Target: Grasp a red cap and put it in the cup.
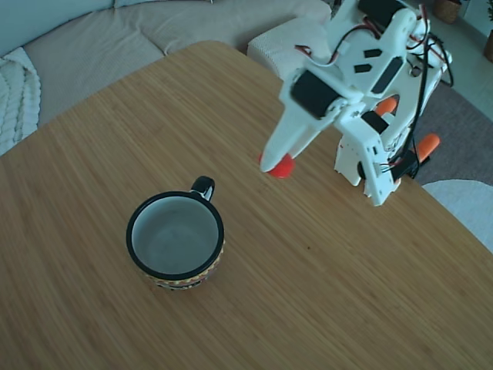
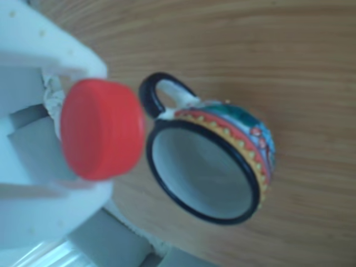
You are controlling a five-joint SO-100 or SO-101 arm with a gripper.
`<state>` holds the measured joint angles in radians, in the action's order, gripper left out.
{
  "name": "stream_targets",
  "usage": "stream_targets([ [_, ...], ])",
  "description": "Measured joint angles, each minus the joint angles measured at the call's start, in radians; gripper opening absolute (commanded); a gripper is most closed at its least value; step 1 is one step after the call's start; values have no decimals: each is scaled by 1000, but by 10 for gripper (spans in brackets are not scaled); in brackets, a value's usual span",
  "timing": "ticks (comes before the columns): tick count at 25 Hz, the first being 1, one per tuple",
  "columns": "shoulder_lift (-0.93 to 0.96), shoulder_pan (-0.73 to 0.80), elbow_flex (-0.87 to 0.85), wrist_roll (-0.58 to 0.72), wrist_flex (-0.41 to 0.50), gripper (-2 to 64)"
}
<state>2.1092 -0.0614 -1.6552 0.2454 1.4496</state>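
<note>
Red cap: one, bright red, round, held at the tip of the tool; in the other view fills the left middle, flat face toward the camera.
Tool: one, white, closed on the red cap; in the other view white fingers above and below the cap, touching it.
Cap's place: above the tabletop, up and to the right of the cup in the fixed view, apart from the cup's rim, not over its mouth.
Cup: one, upright on the tabletop, black rim, small black handle pointing toward the cap, pale grey inside, nothing visible inside.
Cup's outside: patterned in red, yellow and teal, seen in the other view.
Tabletop: one, light wood grain, carrying the cup and the arm's base.
Arm: one, white with black motors, black and red wires, two orange parts near the base.
Sofa: pale cushions beyond the tabletop's far edge.
</note>
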Motion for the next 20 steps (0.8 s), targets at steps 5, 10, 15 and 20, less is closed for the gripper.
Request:
stream_targets([
  [5, -199, -37, 201, 0, 0, 133],
  [10, -388, -75, 370, 0, -26, 133],
  [15, -540, -94, 459, 0, -66, 133],
  [20, -663, -86, 522, 0, -77, 133],
])
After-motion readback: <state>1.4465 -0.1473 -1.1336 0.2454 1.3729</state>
